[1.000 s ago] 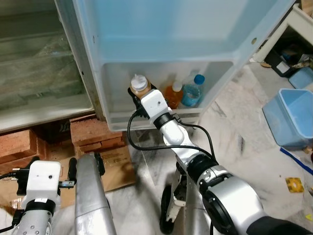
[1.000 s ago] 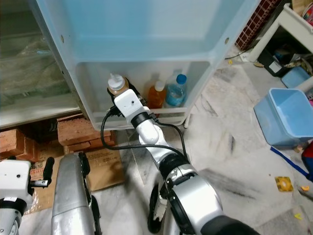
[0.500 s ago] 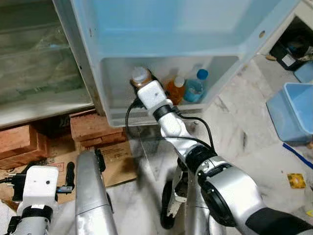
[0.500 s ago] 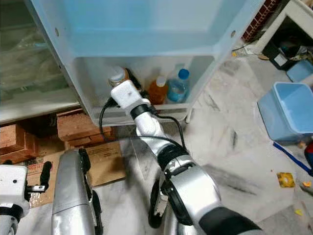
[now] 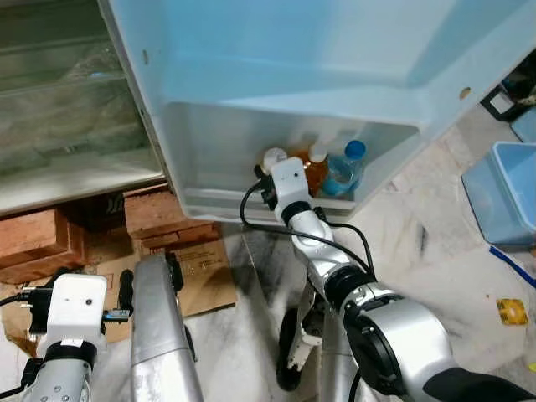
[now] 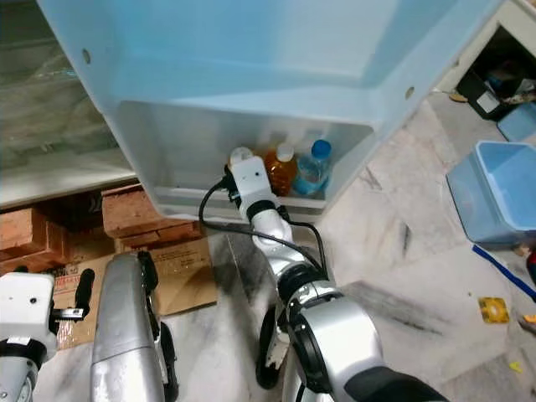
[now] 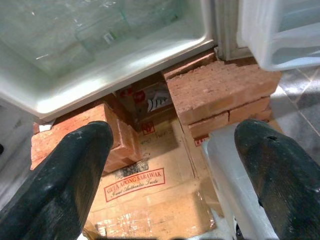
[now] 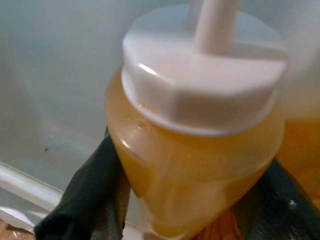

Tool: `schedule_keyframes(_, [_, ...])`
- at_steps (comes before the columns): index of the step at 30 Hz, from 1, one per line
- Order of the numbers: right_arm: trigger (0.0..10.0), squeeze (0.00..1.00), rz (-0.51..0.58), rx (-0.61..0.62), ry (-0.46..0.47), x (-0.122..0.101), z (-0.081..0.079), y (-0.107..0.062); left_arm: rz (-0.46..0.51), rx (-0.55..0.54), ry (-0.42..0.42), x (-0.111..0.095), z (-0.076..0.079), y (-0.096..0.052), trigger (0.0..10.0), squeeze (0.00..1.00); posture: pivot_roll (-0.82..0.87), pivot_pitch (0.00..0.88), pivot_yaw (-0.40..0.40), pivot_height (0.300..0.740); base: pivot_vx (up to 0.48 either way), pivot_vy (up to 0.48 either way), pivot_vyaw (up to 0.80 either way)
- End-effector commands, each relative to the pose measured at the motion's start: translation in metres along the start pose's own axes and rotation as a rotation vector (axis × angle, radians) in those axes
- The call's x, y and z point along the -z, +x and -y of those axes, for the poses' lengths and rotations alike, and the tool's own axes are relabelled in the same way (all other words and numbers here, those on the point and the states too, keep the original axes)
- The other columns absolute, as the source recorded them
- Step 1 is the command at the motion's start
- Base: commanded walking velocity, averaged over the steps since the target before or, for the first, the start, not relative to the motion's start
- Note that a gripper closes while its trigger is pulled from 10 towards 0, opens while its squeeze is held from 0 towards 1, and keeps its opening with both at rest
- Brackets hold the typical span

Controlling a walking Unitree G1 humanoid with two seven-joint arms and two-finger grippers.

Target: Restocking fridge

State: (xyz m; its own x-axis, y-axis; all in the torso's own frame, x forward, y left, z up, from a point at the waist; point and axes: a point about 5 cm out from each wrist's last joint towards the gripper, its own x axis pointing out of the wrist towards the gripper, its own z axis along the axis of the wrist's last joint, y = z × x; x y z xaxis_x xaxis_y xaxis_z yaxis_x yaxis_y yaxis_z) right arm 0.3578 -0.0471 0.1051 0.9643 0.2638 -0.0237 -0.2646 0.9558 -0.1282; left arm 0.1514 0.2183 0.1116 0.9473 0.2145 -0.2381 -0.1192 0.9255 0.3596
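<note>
Bottle (image 8: 197,130) of amber liquid sits clamped in the right gripper (image 5: 276,172), low in the fridge door shelf (image 5: 218,201), left of two other bottles (image 5: 331,167). Seat it flat before releasing.

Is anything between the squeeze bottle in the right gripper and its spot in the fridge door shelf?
Nothing visible. The right gripper holds the squeeze bottle already inside the door shelf, beside the orange bottle and blue-capped bottle.
</note>
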Motion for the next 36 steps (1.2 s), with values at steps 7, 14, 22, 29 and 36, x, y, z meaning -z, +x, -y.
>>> schedule_keyframes(7, [10.0,1.00,-0.062,0.069,0.065,0.011,0.020,-0.003,-0.028,0.009,0.003,0.006,0.003,0.008,10.0,0.00,0.33,0.256,-0.097,0.463,0.000,0.000,0.00])
schedule_keyframes(14, [10.0,1.00,0.017,0.078,0.041,-0.006,0.033,0.003,-0.023,0.004,0.000,0.006,0.005,0.018,10.0,0.00,0.31,0.231,-0.099,0.463,0.000,0.000,0.00])
schedule_keyframes(22, [10.0,1.00,0.128,0.061,0.009,-0.024,0.049,0.006,-0.005,-0.021,-0.028,0.005,0.008,0.035,10.0,0.00,0.27,0.170,-0.103,0.463,0.000,0.000,0.00])
schedule_keyframes(29, [10.0,1.00,0.196,-0.018,0.030,-0.016,0.056,-0.008,0.033,-0.030,-0.066,-0.002,0.017,0.046,10.0,0.00,0.21,0.097,-0.118,0.463,0.000,0.000,0.00])
schedule_keyframes(36, [10.0,1.00,0.170,-0.088,0.103,0.018,0.053,-0.050,0.045,-0.009,-0.113,-0.005,0.033,0.057,10.0,0.00,0.17,0.026,-0.120,0.463,0.000,0.000,0.00])
